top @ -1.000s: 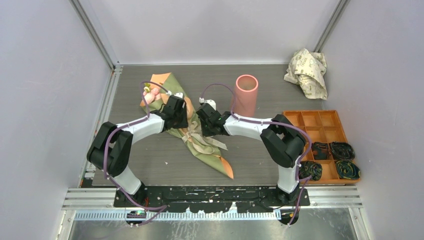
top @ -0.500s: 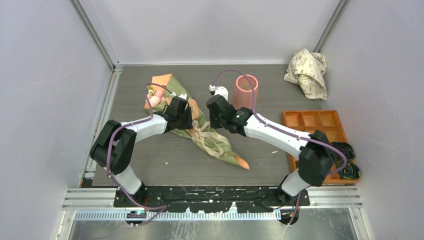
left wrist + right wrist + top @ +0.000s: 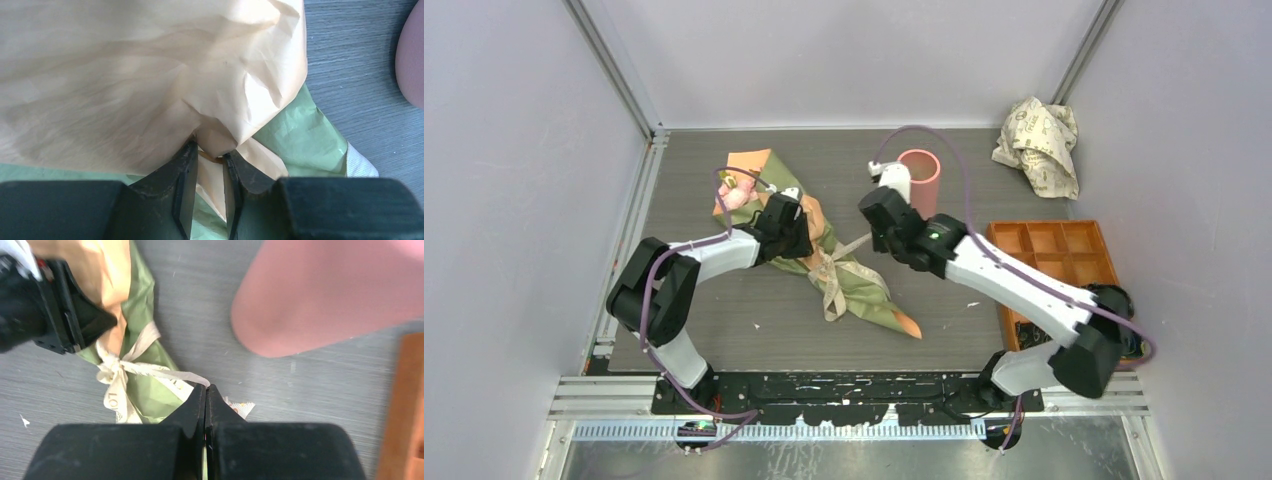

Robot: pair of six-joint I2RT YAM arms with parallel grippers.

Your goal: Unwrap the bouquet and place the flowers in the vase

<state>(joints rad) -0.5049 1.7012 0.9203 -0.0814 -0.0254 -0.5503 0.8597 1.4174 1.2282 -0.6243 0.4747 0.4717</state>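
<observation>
Top view: the bouquet (image 3: pixel 864 290) lies on the tabletop (image 3: pixel 724 330), blooms far left, tip near right. The vase (image 3: pixel 918 178) stands upright just beyond the right hand (image 3: pixel 872 237). The left hand (image 3: pixel 809 228) sits on the bouquet's middle. Left wrist view: the left hand pinches a fold of orange paper (image 3: pixel 150 75). Right wrist view: the right hand, fingers pressed together, pinches the ribbon (image 3: pixel 150 371) end, which runs from the knot.

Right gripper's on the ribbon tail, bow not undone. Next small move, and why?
Probably draw the right gripper a bit farther from the bouquet, toward the vase: it is shut on the ribbon tail, the knot looks tied, and the left gripper pins the paper.
</observation>
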